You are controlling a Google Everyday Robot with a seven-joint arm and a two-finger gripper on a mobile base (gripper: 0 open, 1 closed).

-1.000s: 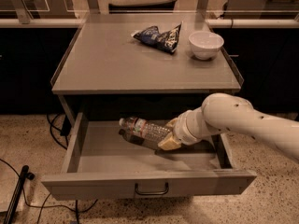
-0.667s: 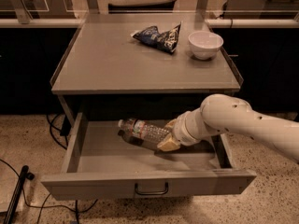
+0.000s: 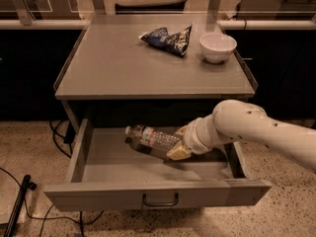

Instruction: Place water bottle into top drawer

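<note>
In the open grey metal top drawer (image 3: 158, 192), the gripper (image 3: 177, 145) releases the clear ribbed water bottle (image 3: 150, 138); speckled floor (image 3: 34, 149) lies below.

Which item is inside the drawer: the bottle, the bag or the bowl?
The bottle, being released by the hand inside the open drawer; bag and bowl sit on the tabletop.

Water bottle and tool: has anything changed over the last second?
The tool has started opening. The tool stays inside the open top drawer, releasing the water bottle at its base; snack bag and bowl unmoved on the tabletop.
</note>
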